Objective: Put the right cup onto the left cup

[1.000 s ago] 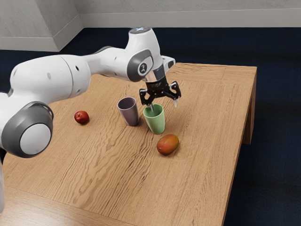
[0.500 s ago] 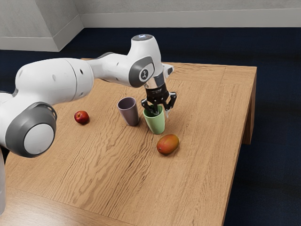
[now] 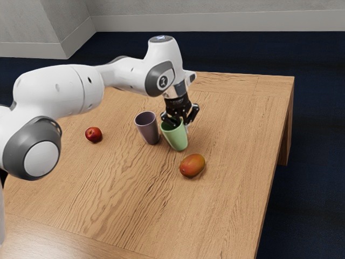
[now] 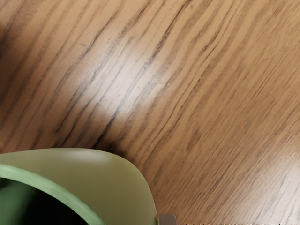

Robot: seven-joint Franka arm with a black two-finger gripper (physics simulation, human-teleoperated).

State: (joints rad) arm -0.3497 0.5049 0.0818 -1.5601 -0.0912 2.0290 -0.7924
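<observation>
The gripper point(image 3: 182, 125) is shut on the wall of the green cup point(image 3: 177, 140), with one finger down inside the rim and the other outside it. This cup leans, its mouth tipped toward the exterior view's left. Beside it, on that same side, the purple-grey cup point(image 3: 147, 129) stands upright with its mouth up; the two are close together, and whether their rims touch I cannot tell. In the wrist view the green cup point(image 4: 112, 180) lies large and blurred at the lower edge, its dark inside partly seen.
An orange-red mango point(image 3: 192, 165) lies close to the green cup, toward the exterior view's lower edge. A red apple point(image 3: 93, 134) rests farther to the exterior view's left, past the purple-grey cup. Both are on the wooden table point(image 3: 135, 199).
The gripper came down at the green cup's rim and its fingers drew together on the wall. The green cup has since tilted and shifted slightly toward the purple-grey cup.
</observation>
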